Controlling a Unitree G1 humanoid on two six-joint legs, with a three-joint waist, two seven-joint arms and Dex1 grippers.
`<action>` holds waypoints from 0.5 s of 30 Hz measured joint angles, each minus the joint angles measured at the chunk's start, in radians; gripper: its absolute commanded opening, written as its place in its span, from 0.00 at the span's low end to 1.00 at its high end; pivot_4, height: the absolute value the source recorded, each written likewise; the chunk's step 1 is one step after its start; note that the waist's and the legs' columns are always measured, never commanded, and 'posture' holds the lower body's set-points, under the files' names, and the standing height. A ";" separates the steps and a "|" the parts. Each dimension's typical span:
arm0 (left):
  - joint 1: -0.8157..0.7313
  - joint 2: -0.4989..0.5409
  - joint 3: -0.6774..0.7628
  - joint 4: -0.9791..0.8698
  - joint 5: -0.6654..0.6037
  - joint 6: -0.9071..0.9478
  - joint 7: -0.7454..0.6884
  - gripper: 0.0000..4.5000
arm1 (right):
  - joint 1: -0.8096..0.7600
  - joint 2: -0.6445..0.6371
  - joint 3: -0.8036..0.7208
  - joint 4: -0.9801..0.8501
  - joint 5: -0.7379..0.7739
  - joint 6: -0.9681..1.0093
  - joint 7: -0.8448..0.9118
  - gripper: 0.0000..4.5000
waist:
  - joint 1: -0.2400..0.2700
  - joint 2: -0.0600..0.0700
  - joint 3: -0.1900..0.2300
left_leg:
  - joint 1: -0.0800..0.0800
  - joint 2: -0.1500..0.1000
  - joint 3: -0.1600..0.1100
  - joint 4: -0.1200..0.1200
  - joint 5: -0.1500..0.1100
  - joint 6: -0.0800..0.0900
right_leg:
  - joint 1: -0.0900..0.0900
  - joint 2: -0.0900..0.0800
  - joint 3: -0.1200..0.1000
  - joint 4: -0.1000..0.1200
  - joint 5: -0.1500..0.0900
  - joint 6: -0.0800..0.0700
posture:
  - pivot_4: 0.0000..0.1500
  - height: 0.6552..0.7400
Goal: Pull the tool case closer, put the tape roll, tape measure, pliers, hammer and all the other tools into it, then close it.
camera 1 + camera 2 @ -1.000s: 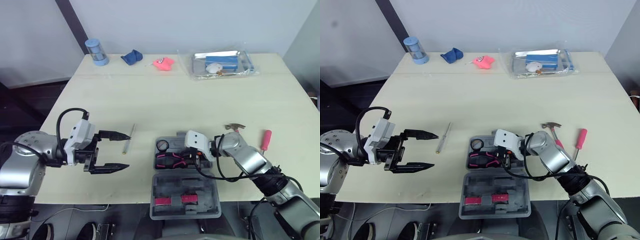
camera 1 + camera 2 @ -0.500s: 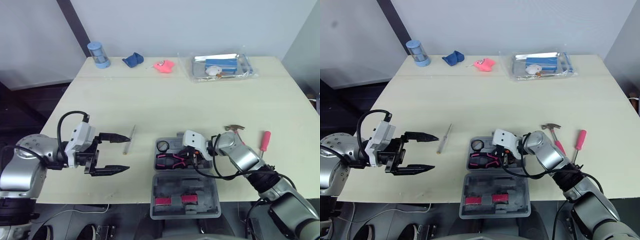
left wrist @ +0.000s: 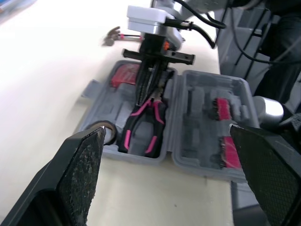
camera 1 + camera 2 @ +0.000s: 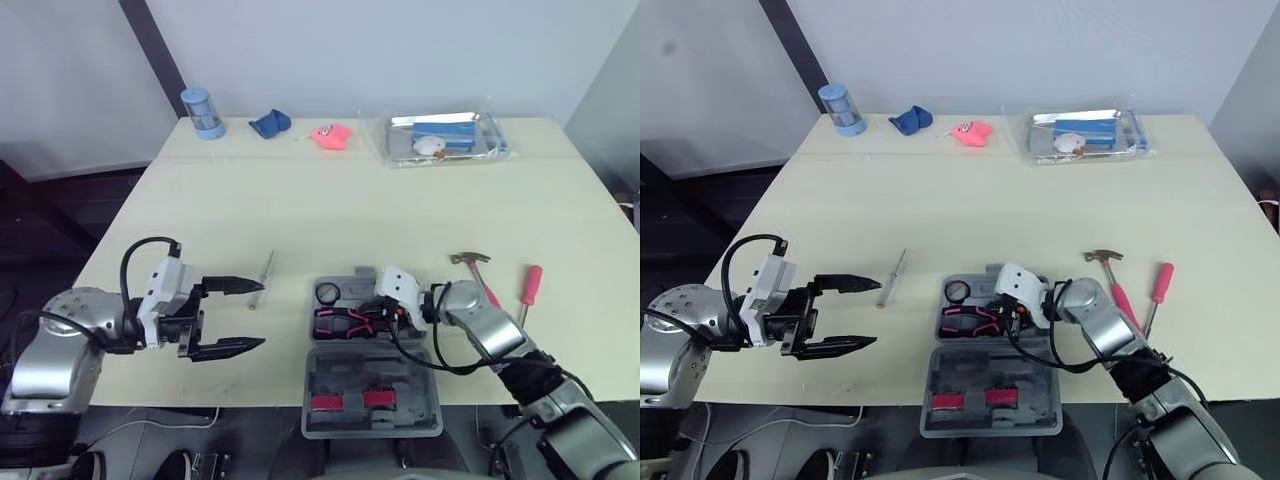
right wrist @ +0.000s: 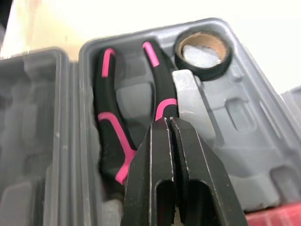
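Desk (image 4: 350, 210), head and wrist views.

The tool case (image 4: 370, 372) lies open at the near edge of the desk, lid half toward us and tray half beyond it.

In the tray we see the pliers (image 5: 110, 136), black with pink grips, and the tape roll (image 5: 203, 52) in the pocket just beside them. A red object (image 3: 123, 75) sits in the tray next to the right hand. It is partly covered, and we cannot tell what it is. Two pink-banded pieces (image 4: 345, 401) sit in the lid, too small to identify.

The right hand (image 5: 169, 123) is over the tray, its two fingers (image 5: 155, 155) pressed together with no gap. The tips are just above one pliers handle. We cannot tell whether they touch it. Nothing shows between them.

The left hand (image 4: 258, 315) hangs over the desk near its left edge, well apart from the case. Its fingers (image 3: 80, 165) are spread wide and hold nothing.

Outside the case:
- A thin metal tool (image 4: 262, 278) lies on the desk between the left hand and the case. Its type is unclear.
- The hammer (image 4: 470, 262) and a pink-handled screwdriver (image 4: 530, 283) lie to the right of the case. Part of the hammer's handle is hidden behind the right arm.

Along the far edge are a blue cylinder (image 4: 203, 110), a blue cloth (image 4: 270, 123), a pink toy (image 4: 328, 135) and a clear tray (image 4: 400, 150) whose contents are hard to make out.
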State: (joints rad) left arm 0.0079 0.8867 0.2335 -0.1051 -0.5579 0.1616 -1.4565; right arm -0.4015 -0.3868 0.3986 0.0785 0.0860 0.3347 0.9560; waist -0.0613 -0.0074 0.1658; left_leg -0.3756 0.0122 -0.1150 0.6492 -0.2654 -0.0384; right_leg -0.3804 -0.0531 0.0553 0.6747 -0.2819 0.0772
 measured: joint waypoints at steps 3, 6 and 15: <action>0.022 -0.017 0.000 -0.001 0.010 -0.012 0.027 1.00 | 0.057 -0.031 -0.085 -0.082 0.058 -0.022 0.004 0.02 | 0.001 0.000 0.002 | -0.005 0.000 0.000 0.001 0.000 0.000 | -0.005 0.000 0.000 0.001 0.000 0.000 | 1.00 1.00; 0.059 -0.024 0.024 0.009 0.014 -0.023 0.052 1.00 | 0.167 -0.107 -0.203 -0.214 0.149 -0.043 0.037 0.02 | 0.007 0.001 0.003 | -0.005 0.000 0.000 0.000 0.000 0.000 | -0.005 0.000 -0.001 0.000 0.000 0.000 | 1.00 1.00; 0.179 -0.104 0.194 0.127 0.001 -0.043 0.162 1.00 | 0.506 -0.200 -0.620 -0.259 0.311 -0.164 0.027 0.02 | 0.019 0.001 0.003 | -0.005 0.000 0.001 0.000 0.000 0.000 | -0.004 0.000 0.000 -0.002 0.000 0.000 | 1.00 1.00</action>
State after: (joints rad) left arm 0.1870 0.7832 0.4279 0.0221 -0.5569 0.1185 -1.2940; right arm 0.1046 -0.5866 -0.2212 -0.1804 0.3974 0.1708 0.9833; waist -0.0423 -0.0064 0.1693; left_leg -0.3805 0.0125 -0.1139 0.6492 -0.2654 -0.0383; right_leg -0.3847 -0.0533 0.0555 0.6731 -0.2818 0.0772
